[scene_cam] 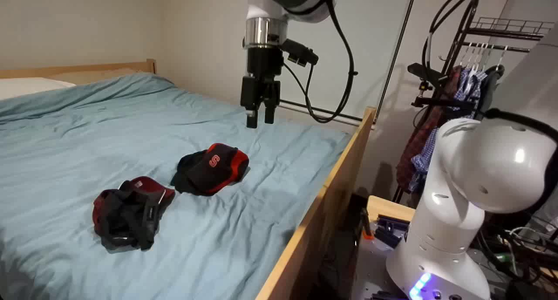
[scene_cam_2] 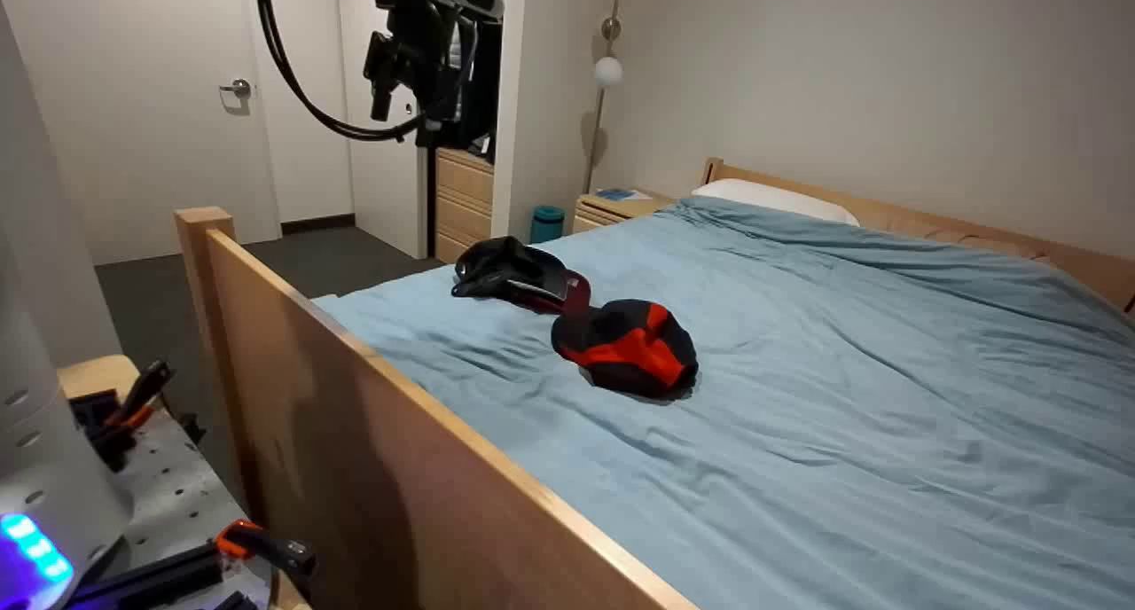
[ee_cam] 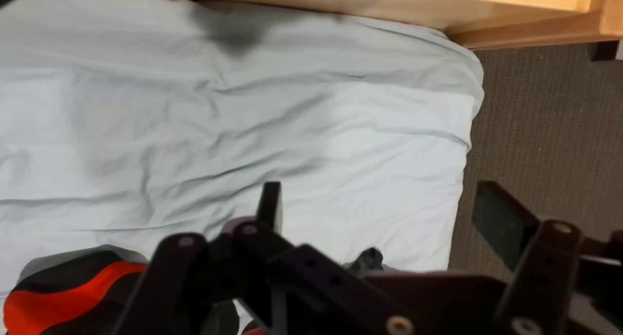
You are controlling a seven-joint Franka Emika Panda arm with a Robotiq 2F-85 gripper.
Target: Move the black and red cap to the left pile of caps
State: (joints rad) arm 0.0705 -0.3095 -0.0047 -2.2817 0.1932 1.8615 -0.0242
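Note:
The black and red cap [scene_cam: 224, 167] lies on the blue bed, its dark crown bearing bright red panels and a red letter. It also shows in another exterior view [scene_cam_2: 634, 348], and partly at the wrist view's lower left [ee_cam: 73, 296]. The left pile of caps [scene_cam: 130, 213], a rumpled dark heap with maroon parts, lies close beside it; it shows in an exterior view [scene_cam_2: 514, 277] too. In the wrist view the gripper hides most of the pile; a dark tip [ee_cam: 367, 259] shows. My gripper [scene_cam: 260, 119] hangs above the bed, apart from both. Its fingers [ee_cam: 384, 206] are spread with nothing between them.
A wooden footboard [scene_cam: 322, 199] runs along the bed's end between the bed and the robot base [scene_cam: 436, 265]; it also shows in the wrist view [ee_cam: 340, 6]. The bed's side edge drops to a brown floor [ee_cam: 540, 145]. A clothes rack [scene_cam: 453, 51] stands behind the arm.

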